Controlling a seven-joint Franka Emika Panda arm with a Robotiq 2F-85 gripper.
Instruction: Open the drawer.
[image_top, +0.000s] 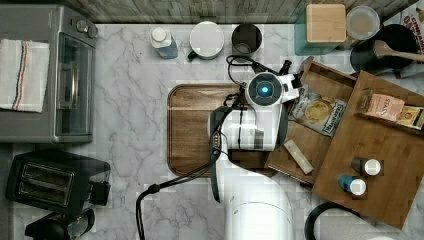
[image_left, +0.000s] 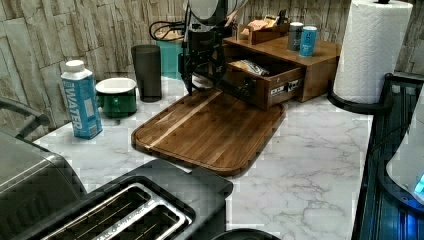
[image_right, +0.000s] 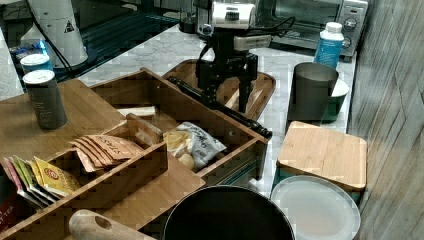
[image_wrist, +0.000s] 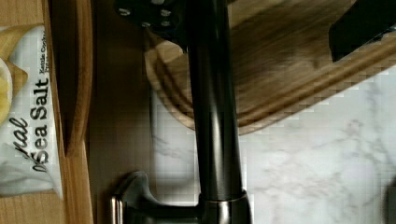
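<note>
Drawer (image_right: 200, 117) stands well out of its wooden cabinet (image_right: 75, 115), chips bag (image_right: 197, 142) on show inside; the gripper (image_right: 227, 97) straddles the black bar handle (image_right: 220, 107), fingers (image_right: 244, 85) spread either side of it over the cutting board (image_left: 210, 130). The pull looks nearly done; next comes lifting clear without snagging the handle.

In the top view I find the arm (image_top: 255, 125) covering the drawer's (image_top: 320, 100) front edge and much of the cutting board (image_top: 190, 130). In the wrist view the bar handle (image_wrist: 212, 116) runs out of frame at both ends, and the chip bag (image_wrist: 23, 116) is cut by the edge. The pincer (image_right: 227, 95) fingers' contact with the handle I cannot resolve in the right view.
</note>
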